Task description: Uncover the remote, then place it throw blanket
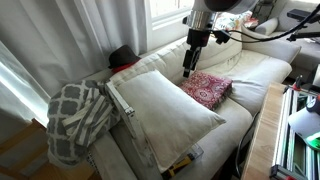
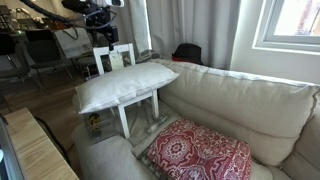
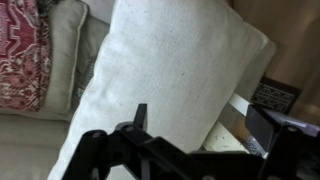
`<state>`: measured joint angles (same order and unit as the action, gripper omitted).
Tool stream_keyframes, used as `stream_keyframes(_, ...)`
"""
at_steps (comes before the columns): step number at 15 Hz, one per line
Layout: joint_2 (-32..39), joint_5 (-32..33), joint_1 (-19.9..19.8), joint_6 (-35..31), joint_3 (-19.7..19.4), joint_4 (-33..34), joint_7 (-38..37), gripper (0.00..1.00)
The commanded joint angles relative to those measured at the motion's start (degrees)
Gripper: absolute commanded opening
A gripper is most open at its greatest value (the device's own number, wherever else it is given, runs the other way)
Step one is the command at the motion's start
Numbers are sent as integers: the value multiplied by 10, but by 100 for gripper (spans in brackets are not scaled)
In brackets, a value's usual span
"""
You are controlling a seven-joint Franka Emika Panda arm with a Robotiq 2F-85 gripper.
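Gripper (image 1: 188,71) near one cream pillow (image 1: 170,105), one blanket (image 1: 80,115) farther off

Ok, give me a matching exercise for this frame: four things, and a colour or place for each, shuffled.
Things:
1. big pillow
2. small pillow
3. blanket
4. gripper

Colour or place:
a. grey and white
b. hanging above the couch
c. plain beige
d. red patterned

Pairs: 1-c, 2-d, 3-a, 4-b
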<state>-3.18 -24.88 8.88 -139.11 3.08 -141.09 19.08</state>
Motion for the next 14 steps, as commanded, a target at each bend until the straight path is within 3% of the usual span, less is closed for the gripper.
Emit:
stream_keyframes(1, 19, -39, -9, 1, 9, 4, 41, 100)
stream_keyframes(4, 55, -83, -15, 1, 14, 19, 94, 100)
stream_keyframes(14, 58, -85, -15, 1, 15, 26, 94, 100)
